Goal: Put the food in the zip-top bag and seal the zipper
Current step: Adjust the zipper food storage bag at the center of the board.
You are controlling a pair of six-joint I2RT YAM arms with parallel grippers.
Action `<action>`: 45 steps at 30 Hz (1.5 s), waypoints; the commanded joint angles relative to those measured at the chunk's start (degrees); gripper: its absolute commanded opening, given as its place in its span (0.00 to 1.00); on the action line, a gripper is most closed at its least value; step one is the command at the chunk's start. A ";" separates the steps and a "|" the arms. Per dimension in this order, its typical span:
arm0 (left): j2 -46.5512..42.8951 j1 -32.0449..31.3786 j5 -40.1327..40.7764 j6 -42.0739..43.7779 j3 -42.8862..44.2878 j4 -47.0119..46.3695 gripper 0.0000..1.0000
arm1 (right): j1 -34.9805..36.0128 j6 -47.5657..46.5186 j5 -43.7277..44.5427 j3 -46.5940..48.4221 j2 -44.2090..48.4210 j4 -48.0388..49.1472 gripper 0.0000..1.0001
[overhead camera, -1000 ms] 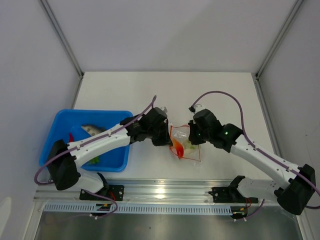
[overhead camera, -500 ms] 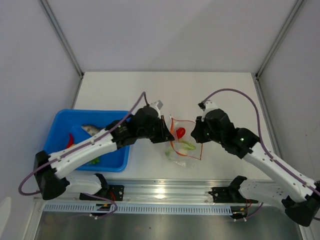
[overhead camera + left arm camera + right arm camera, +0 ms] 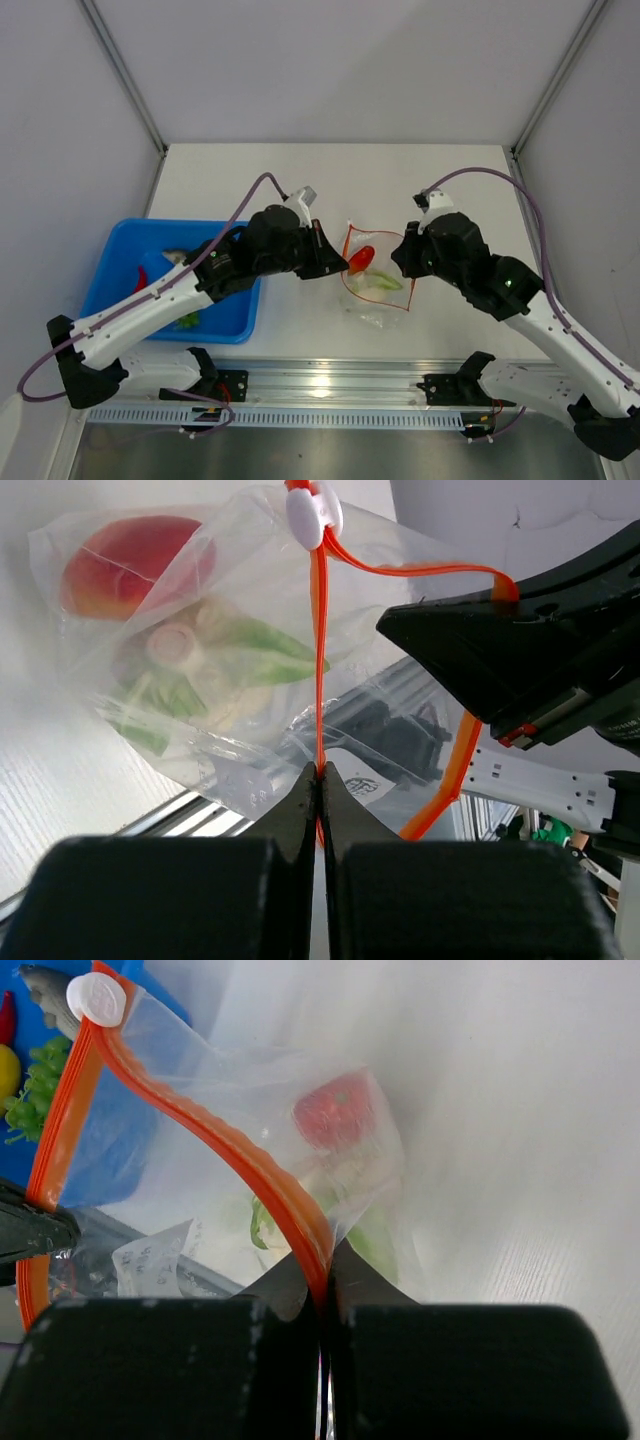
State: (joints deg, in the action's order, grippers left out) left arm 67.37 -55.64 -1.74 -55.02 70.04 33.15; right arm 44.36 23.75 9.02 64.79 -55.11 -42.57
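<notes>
The zip-top bag (image 3: pixel 375 285) hangs between my two grippers above the table. It holds a red-orange fruit (image 3: pixel 362 258), green leafy bits (image 3: pixel 255 650) and a white cauliflower piece (image 3: pixel 225 705). My left gripper (image 3: pixel 335 266) is shut on the orange-red zipper (image 3: pixel 320 660) at the bag's left end, pinching it at the fingertips (image 3: pixel 320 773). A white slider (image 3: pixel 314 512) sits on the zipper. My right gripper (image 3: pixel 405 268) is shut on the zipper (image 3: pixel 235 1165) at the other end (image 3: pixel 326 1272). The mouth is open between them.
The blue tray (image 3: pixel 120 245) sits at the left. It holds a grey fish (image 3: pixel 45 980), a red chili (image 3: pixel 141 278), a yellow lemon piece (image 3: pixel 8 1070) and green bits (image 3: pixel 188 320). My left arm reaches over the tray's right side.
Both grippers have risen with the bag. The bag's mouth is stretched wider and the food has settled lower in it.
</notes>
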 commanded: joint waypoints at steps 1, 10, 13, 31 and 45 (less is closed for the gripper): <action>4.59 1.40 -0.89 -0.08 -1.39 1.05 0.01 | -0.68 0.77 0.30 -4.31 -1.92 1.43 0.00; 4.34 1.67 1.47 0.79 -3.26 1.30 0.01 | -0.85 -0.01 0.65 -7.32 -4.30 3.19 0.00; 3.99 2.46 2.17 2.11 -1.93 2.54 0.01 | -0.94 -0.89 0.30 -4.77 -4.91 2.93 0.00; -10.86 19.14 16.59 6.34 0.89 19.92 0.99 | -1.82 -2.48 -2.95 -6.00 -8.78 5.56 0.00; -10.70 58.51 16.41 -0.34 -13.43 26.62 0.99 | -2.00 -1.95 -7.07 -6.87 -10.02 6.18 0.00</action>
State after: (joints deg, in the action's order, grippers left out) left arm 55.11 -2.04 14.46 -53.63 58.02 58.81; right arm 42.61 22.00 4.01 58.48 -65.04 -38.44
